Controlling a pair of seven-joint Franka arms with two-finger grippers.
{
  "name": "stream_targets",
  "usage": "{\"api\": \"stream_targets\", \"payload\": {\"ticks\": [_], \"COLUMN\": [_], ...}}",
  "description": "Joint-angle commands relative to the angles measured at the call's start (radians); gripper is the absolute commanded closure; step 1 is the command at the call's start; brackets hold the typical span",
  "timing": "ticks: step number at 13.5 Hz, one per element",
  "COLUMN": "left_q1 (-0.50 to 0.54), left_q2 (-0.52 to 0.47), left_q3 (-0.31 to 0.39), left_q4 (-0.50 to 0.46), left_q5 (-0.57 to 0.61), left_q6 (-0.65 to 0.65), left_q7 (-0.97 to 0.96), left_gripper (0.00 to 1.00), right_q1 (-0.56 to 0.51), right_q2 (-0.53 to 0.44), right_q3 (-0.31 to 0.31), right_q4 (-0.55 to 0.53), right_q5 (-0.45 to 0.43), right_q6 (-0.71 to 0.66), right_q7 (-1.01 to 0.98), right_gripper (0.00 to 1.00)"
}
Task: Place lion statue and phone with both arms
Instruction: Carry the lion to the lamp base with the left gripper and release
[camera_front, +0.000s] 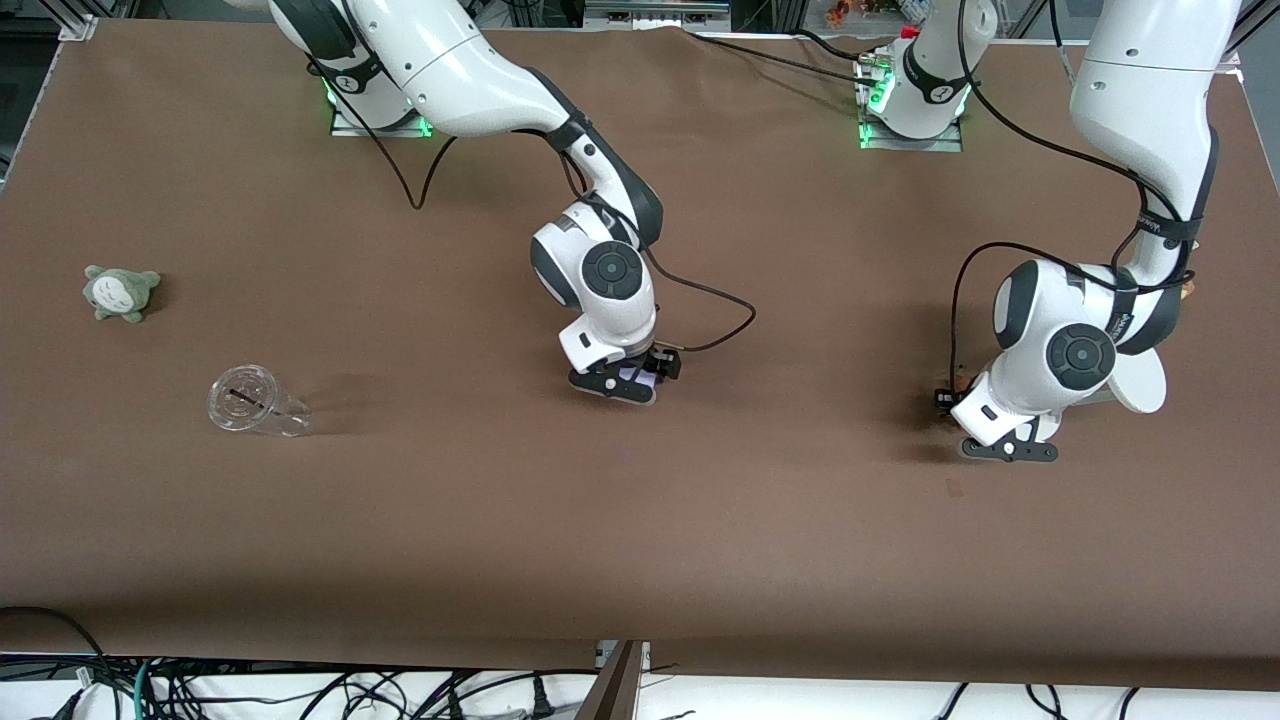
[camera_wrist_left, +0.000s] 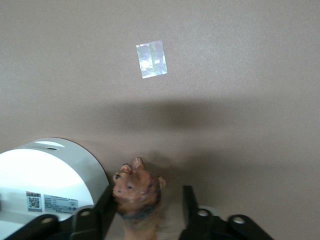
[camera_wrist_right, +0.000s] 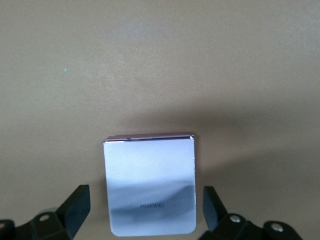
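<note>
While both grippers sit low, your front view shows an empty cup (camera_front: 255, 402) lower left. Left wrist: left gripper (camera_wrist_left: 147, 207) spread around the lion (camera_wrist_left: 137, 195). Right wrist: right gripper (camera_wrist_right: 145, 210) spread around the phone (camera_wrist_right: 150, 182), centre.

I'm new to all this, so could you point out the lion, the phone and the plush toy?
lion (camera_wrist_left: 136, 192): left wrist view, its face.
phone (camera_wrist_right: 150, 185): right wrist view, middle of its flat face.
plush (camera_front: 120, 291): front view, its pale belly.

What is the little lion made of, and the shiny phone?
The lion statue looks like hard painted resin or ceramic: matte orange-brown, with molded ears. The phone looks like glossy glass or polished plastic: pale lavender, mirror-like reflections, a pinkish metallic edge.
</note>
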Motion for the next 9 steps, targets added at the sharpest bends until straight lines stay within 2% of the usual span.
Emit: {"api": "stream_targets", "payload": {"ticks": [1,3,6,9], "left_q1": [0.011,0.011,0.012,0.011], "left_q2": [-0.045,-0.107,-0.199,-0.249], "left_q3": [-0.013,-0.013,-0.012,-0.016], "left_q4": [0.002,0.006,0.084,0.252], "left_q5": [0.015,0.017,0.017,0.015], "left_q6": [-0.014,-0.060,-0.186,-0.392], "left_q7": [-0.020,-0.011,-0.008,-0.008], "left_gripper": [0.00,0.00,0.00,0.00], "right_q1": [0.010,0.010,0.010,0.010], "right_q2": [0.027,0.034,0.044,0.053], "right_q3": [-0.010,-0.010,-0.010,-0.011], "right_q4": [0.031,0.031,0.031,0.033], "right_q5": [-0.017,-0.017,-0.017,-0.017], "right_q6": [-0.003,-0.002,0.018,0.027], "right_q7": [-0.004,-0.002,0.001,0.002], "right_gripper": [0.00,0.00,0.00,0.00]}}
